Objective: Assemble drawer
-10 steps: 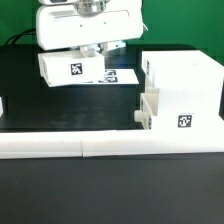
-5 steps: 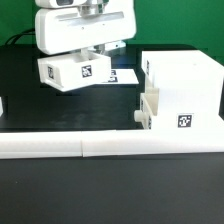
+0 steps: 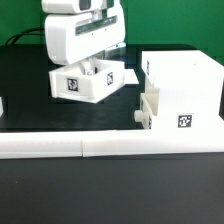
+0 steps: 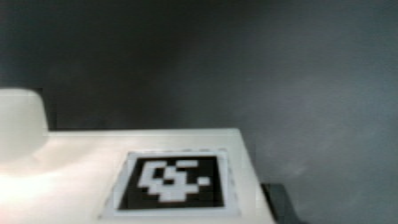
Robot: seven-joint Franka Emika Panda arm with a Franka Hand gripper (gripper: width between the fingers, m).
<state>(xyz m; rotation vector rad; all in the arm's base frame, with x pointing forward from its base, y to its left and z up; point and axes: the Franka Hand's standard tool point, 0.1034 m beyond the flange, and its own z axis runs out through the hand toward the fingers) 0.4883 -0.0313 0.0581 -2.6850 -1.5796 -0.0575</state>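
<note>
My gripper (image 3: 93, 66) is shut on a small white open-top tray (image 3: 80, 84) with a square tag on its face, and holds it level above the black table. The large white housing (image 3: 188, 82) stands to the exterior view's right, apart from the held tray. A second small tray (image 3: 151, 108) with a knob (image 3: 139, 117) sits in the housing's left side. The wrist view shows the held tray's white surface (image 4: 71, 170) with its tag (image 4: 175, 182) close up and a rounded white knob (image 4: 16, 125). One dark fingertip (image 4: 279, 201) shows beside the tag.
A long white bar (image 3: 100, 145) lies across the front of the table. The marker board (image 3: 127, 74) lies flat behind the held tray. A white object (image 3: 2, 104) shows at the exterior view's left edge. A black cable (image 3: 25, 38) runs at the back left.
My gripper has carried the tray toward the front of the table and a little lower. The tray has turned, so its tagged face now points more to the front.
</note>
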